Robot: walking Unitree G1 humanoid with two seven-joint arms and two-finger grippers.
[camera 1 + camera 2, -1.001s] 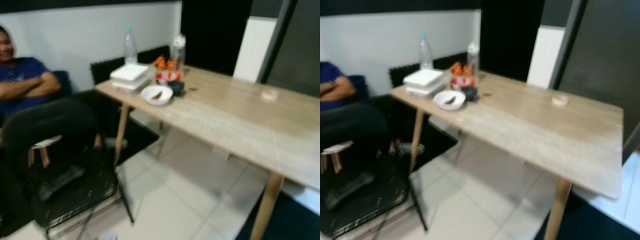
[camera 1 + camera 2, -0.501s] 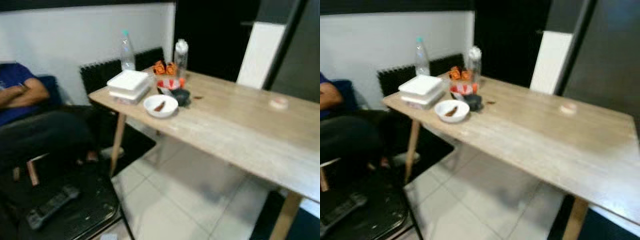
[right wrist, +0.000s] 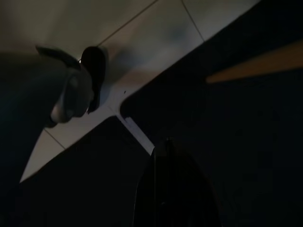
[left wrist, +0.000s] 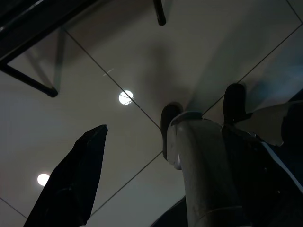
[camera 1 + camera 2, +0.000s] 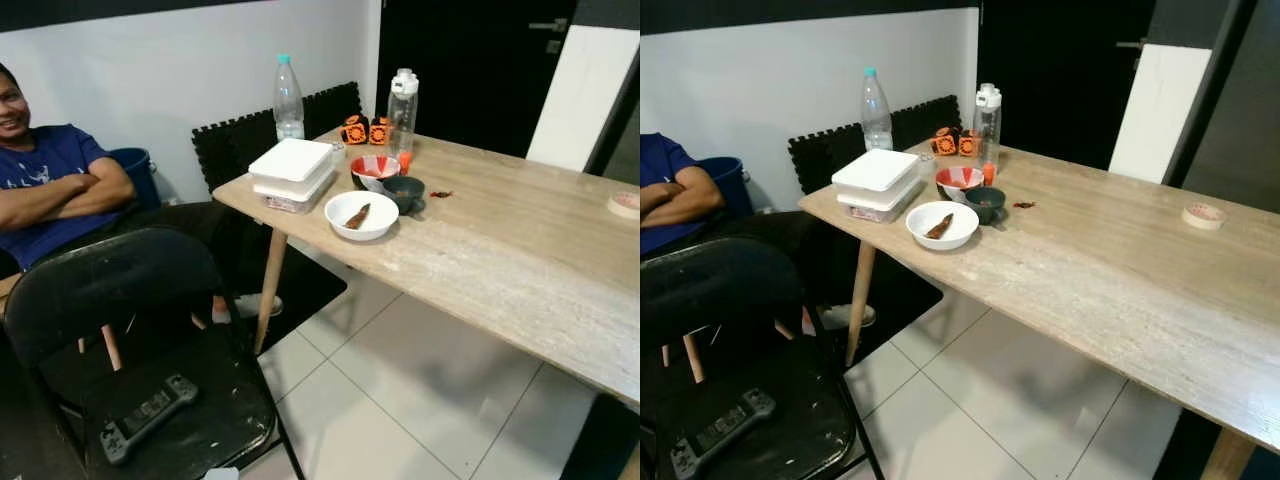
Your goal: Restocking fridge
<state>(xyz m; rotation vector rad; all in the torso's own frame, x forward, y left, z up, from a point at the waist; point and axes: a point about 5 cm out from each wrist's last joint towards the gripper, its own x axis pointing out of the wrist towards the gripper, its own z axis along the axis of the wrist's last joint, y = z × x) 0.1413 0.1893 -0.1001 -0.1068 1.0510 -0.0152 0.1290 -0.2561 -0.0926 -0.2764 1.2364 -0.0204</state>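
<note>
Both arms hang idle at the robot's sides, cameras aimed at the tiled floor. Of the left gripper [image 4: 71, 189] one dark finger shows and of the right gripper [image 3: 175, 189] a dark mass low in its dim picture; I cannot tell whether either pair of fingers is apart or together, and neither holds anything that I can see.

Out from there, ahead of the robot stands a long wooden table [image 5: 520, 250]. From the middle of the head view, the goods cluster at about eleven to twelve o'clock, at the table's far left corner: stacked white lidded containers [image 5: 292, 172], a white bowl [image 5: 361, 214] with a brown scrap in it, a red-and-white bowl [image 5: 375, 170], and a small dark bowl [image 5: 403, 190] touching the white one. Behind them stand two clear water bottles [image 5: 288, 98] and some small orange items [image 5: 365, 130]. A roll of tape [image 5: 626, 204] lies at two o'clock, well apart. At eight o'clock a black chair [image 5: 150, 340] carries a game controller [image 5: 145, 415], and a person [image 5: 50, 185] sits with folded arms at ten o'clock.

Part of a fridge is in sight. I judge this an approach step: the robot must close on the table corner, then raise an arm toward a bottle or container.
</note>
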